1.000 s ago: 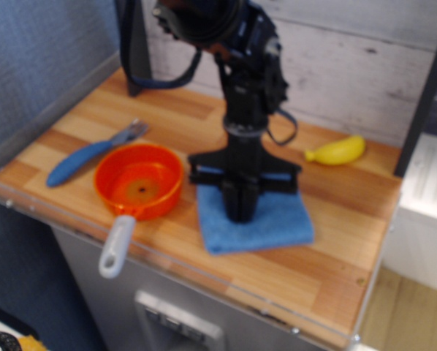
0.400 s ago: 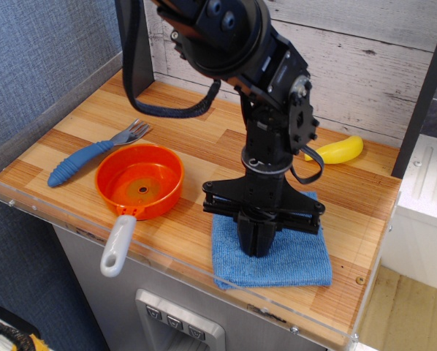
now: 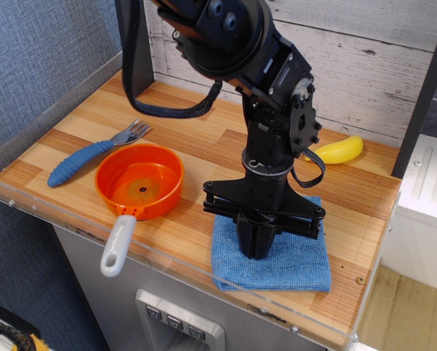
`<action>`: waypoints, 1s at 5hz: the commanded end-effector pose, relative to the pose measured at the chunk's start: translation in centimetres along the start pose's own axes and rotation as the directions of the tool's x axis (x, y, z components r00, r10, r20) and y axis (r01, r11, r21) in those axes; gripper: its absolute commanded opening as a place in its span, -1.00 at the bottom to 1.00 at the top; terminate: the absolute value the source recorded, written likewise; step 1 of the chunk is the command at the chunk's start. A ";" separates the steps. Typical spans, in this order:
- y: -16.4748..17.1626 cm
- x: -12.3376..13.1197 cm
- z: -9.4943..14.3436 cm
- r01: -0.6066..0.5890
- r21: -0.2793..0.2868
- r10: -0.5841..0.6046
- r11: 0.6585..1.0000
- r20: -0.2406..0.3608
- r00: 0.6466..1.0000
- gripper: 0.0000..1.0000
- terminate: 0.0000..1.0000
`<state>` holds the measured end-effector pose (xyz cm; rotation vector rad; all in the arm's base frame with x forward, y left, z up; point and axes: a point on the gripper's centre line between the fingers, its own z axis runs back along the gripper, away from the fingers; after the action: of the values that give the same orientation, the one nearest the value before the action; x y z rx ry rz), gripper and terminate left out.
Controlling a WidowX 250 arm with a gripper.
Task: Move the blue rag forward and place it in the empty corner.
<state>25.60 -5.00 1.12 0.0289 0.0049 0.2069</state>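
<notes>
The blue rag [image 3: 295, 259] is a square folded terry towel lying flat on the wood tabletop near the front right. My black gripper [image 3: 256, 248] points straight down onto the rag's left half, with its fingers together and pinching the cloth. The empty corner [image 3: 365, 256] is bare striped wood at the front right, with a small dark screw mark [image 3: 359, 279] and a clear acrylic rim. The rag's right edge lies a short way left of that mark. The gripper hides part of the rag.
An orange pan [image 3: 139, 180] with a grey handle [image 3: 117, 245] sits at the front left. A blue-handled fork [image 3: 87, 155] lies left of it. A yellow banana [image 3: 338, 150] lies at the back right by the plank wall. A clear rim runs along the front edge [image 3: 175, 259].
The gripper and the rag have slid right and toward the front edge, closer to the front right corner. Since 0.4 s ago they have barely moved.
</notes>
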 end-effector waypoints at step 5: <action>7.1 5.4 10.6 0.176 0.039 -0.180 0.984 0.196 0.964 1.00 -1.00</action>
<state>29.90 2.53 11.07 0.0732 -0.1503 0.0216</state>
